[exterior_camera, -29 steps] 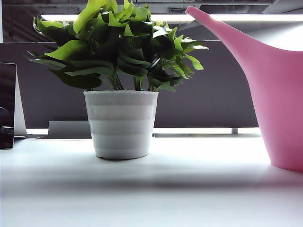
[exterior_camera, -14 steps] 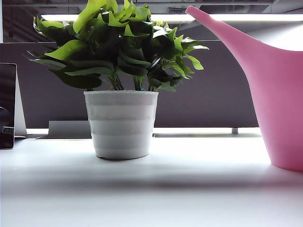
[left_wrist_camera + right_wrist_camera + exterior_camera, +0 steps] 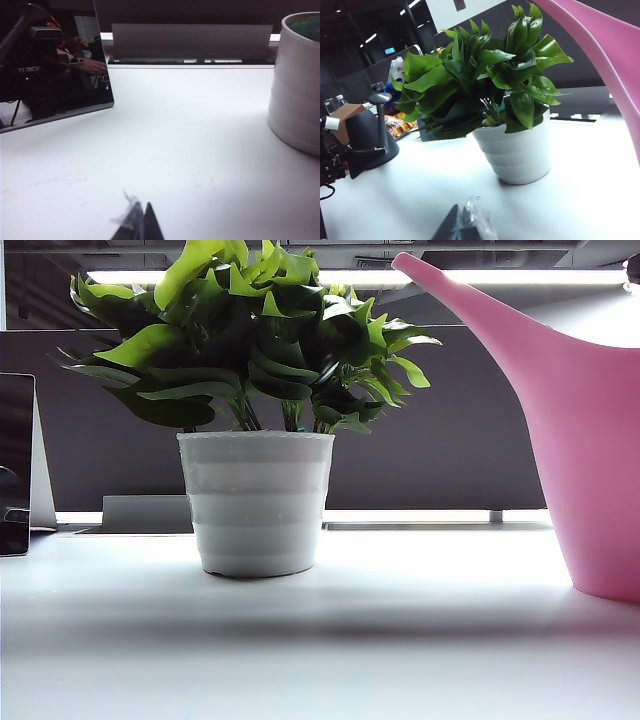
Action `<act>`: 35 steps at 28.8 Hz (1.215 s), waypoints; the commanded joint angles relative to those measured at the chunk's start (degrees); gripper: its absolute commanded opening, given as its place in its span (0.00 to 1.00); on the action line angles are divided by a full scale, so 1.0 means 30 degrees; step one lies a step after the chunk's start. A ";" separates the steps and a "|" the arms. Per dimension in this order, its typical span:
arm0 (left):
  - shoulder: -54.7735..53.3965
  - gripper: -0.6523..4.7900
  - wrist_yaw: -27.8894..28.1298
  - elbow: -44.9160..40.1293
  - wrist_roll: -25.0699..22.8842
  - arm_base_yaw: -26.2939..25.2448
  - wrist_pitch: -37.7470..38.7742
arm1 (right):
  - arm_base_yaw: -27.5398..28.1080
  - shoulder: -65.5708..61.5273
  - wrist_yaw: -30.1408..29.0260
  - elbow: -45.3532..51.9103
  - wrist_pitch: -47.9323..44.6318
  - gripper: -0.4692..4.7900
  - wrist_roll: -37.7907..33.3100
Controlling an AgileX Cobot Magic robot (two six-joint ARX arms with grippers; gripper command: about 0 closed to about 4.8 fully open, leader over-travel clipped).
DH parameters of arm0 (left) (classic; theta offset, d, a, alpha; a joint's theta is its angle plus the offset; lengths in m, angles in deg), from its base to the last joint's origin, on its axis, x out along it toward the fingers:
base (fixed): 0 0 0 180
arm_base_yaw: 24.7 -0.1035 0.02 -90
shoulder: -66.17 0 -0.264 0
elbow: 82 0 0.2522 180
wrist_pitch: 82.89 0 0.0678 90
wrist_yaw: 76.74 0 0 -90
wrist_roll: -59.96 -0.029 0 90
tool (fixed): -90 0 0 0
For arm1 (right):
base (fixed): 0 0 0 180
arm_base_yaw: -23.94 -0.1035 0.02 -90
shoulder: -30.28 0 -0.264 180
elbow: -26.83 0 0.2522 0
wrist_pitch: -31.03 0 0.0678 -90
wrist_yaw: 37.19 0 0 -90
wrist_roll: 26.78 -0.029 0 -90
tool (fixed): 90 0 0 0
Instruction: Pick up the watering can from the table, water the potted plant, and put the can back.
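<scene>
White tabletop (image 3: 400, 660) under office lighting: potted plant (image 3: 256, 502) stands left of centre in the exterior frame, watering can (image 3: 590, 440) at the right edge, its spout arching toward the leaves. Left gripper (image 3: 141, 226) and right gripper (image 3: 465, 227) hover low, jaws closed, holding nothing.
</scene>
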 commanded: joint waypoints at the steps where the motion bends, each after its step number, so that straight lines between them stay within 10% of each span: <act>1: -0.0015 0.11 -0.0080 -0.0102 -0.0029 -0.0036 0.0138 | 0.0036 0.0015 0.0204 -0.0051 -0.0350 0.07 0.1377; 7: -0.0015 0.11 -0.0080 -0.0102 -0.0036 -0.0036 0.0138 | 0.0612 0.0015 0.3322 -0.0036 0.1064 0.07 0.6535; 21: -0.0015 0.11 -0.0087 -0.0102 -0.0029 -0.0036 0.0153 | 0.0678 0.0015 1.4287 0.0663 0.1508 0.07 0.6623; 35: -0.0015 0.11 -0.0087 -0.0102 -0.0029 -0.0036 0.0160 | 0.0699 0.0015 1.3384 0.0670 -0.0087 0.07 0.6557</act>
